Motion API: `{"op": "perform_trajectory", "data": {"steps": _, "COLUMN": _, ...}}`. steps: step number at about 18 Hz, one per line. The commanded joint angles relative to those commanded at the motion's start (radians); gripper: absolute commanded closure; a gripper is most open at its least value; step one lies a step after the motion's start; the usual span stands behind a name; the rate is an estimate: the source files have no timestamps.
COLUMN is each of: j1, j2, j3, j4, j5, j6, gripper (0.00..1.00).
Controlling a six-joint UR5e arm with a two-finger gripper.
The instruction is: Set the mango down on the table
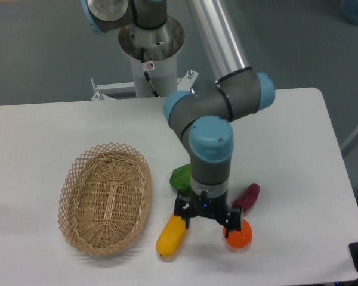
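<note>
The mango (170, 238) is a yellow-orange oblong fruit lying on the white table (298, 137) near the front edge, just right of the wicker basket. My gripper (207, 225) points down over the table with its jaws spread wide and nothing between them. One fingertip (182, 215) appears at the mango's upper end. The other appears right beside the round orange tangerine (239, 236). I cannot tell whether either finger touches its fruit.
An oval wicker basket (105, 197) stands empty at the left. A purple sweet potato (247, 196) lies right of the gripper, and a green vegetable (181, 177) lies behind it, partly hidden by the arm. The arm's base (150, 53) stands at the table's back edge.
</note>
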Motion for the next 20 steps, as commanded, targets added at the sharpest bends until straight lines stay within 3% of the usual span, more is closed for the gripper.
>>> {"op": "perform_trajectory", "data": {"steps": 14, "j1": 0.176, "j2": 0.127, "j3": -0.002, "j4": -0.201, "j5": 0.009, "j6": 0.371, "gripper": 0.00}}
{"op": "perform_trajectory", "data": {"steps": 20, "j1": 0.238, "j2": 0.155, "j3": -0.014, "j4": -0.235, "j5": 0.006, "j6": 0.480, "gripper": 0.00}}
